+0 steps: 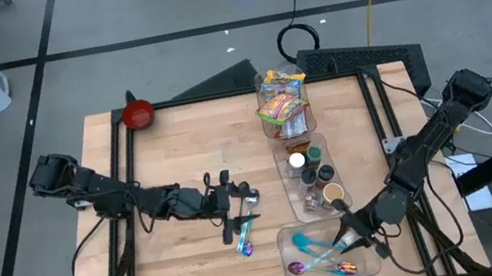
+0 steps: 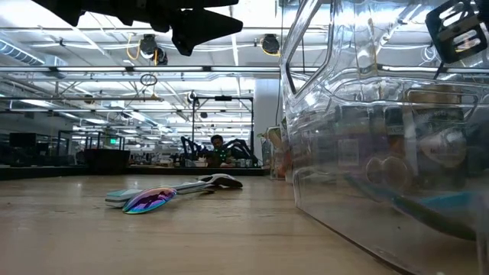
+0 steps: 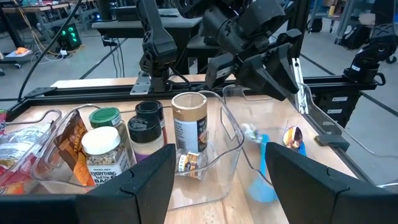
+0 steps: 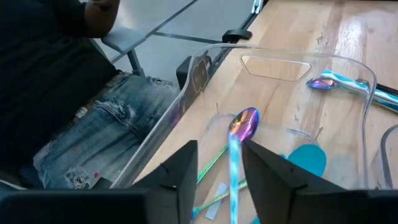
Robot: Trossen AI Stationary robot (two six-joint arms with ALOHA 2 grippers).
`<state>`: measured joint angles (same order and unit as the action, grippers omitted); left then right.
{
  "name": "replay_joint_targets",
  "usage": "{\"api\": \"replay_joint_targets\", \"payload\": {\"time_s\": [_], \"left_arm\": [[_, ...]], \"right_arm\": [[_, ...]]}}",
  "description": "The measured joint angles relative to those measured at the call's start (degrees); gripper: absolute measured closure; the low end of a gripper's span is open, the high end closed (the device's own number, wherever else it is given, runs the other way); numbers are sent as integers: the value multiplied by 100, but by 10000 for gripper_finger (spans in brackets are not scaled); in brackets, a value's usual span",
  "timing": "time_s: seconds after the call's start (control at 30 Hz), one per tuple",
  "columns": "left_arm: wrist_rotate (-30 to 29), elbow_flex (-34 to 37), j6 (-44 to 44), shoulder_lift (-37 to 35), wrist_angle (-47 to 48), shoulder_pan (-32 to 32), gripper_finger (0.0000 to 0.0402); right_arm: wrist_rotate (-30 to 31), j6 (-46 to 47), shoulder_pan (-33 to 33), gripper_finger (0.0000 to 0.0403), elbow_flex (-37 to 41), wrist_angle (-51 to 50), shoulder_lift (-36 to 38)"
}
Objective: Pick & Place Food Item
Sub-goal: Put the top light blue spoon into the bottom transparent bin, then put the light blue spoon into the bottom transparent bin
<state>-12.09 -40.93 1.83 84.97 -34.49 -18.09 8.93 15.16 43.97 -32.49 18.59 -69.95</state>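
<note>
Two grippers are over the table, and the step in hand looks like a placement: the right gripper (image 4: 214, 171) hangs over the clear utensil bin (image 1: 295, 273) at the near right corner, its fingers slightly parted around the handle of an iridescent spoon (image 4: 244, 124) whose bowl rests inside the bin. Whether the fingers grip the handle or have let it go I cannot tell. A teal spoon (image 1: 302, 243) and other utensils already lie in that bin.

Further in, near the table's middle, the left gripper (image 1: 229, 202) hovers with its fingers spread and empty, above a few utensils (image 1: 244, 235) lying on the wood; one more iridescent spoon (image 2: 150, 200) shows there in the low view.

Beyond, a clear tray of spice jars (image 1: 314, 173), then a bin of snack packets (image 1: 281, 101), and a red bowl (image 1: 137, 113) at the far left corner.

Judging from this, the next move calls for the right fingers to spread fully and lift straight clear of the bin wall without dragging the spoon out.
</note>
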Motion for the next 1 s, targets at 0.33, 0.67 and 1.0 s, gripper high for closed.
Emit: {"api": "replay_joint_targets", "payload": {"time_s": [0.33,0.67,1.0], "left_arm": [[-1,0,-1,0,5,0,146],[-1,0,55,0,5,-1,146],[-446,2,1410,0,1416,-3,146]], "right_arm": [[0,-285,0,222,0,599,0],[-11,-1831,-500,200,-217,2425,0],[-450,-2240,-1064,198,-1449,938,-4]]}}
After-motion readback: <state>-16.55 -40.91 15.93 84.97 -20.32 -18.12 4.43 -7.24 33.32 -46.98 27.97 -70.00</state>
